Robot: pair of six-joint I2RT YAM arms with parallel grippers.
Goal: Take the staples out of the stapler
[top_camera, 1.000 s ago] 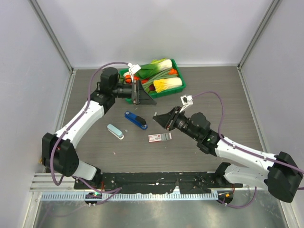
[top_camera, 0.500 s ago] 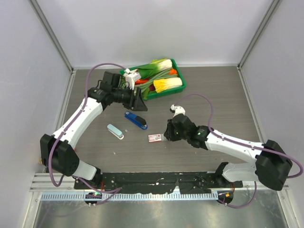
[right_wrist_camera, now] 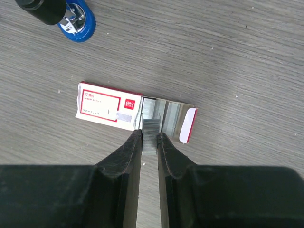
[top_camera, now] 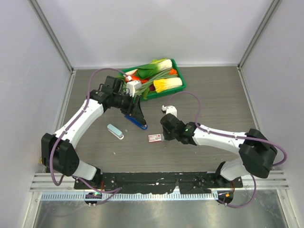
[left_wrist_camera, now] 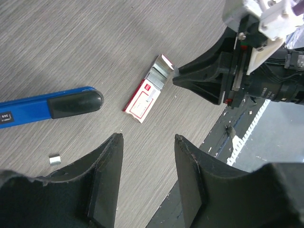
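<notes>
The dark blue stapler (top_camera: pixel 140 124) lies flat on the table, and its black-tipped end (left_wrist_camera: pixel 76 103) shows in the left wrist view. My left gripper (top_camera: pixel 137 113) hovers over the stapler's near end, open (left_wrist_camera: pixel 147 139), with nothing between its fingers. My right gripper (top_camera: pixel 164 136) is low at the open end of a red-and-white box (top_camera: pixel 154 138). It is shut (right_wrist_camera: pixel 150 135) on a short silvery strip of staples (right_wrist_camera: pixel 151 127), held over the box's slid-out tray (right_wrist_camera: pixel 171 118).
A pale teal-and-white oblong thing (top_camera: pixel 115 131) lies left of the stapler. A tiny silvery bit (left_wrist_camera: pixel 55 159) rests between them. A green basket of vegetables (top_camera: pixel 176 89) stands at the back. The table's near edge and black rail (top_camera: pixel 156 178) run in front.
My right arm has come down from a raised pose to the box's open end. My left gripper has moved nearer and lower, from beside the basket to over the stapler.
</notes>
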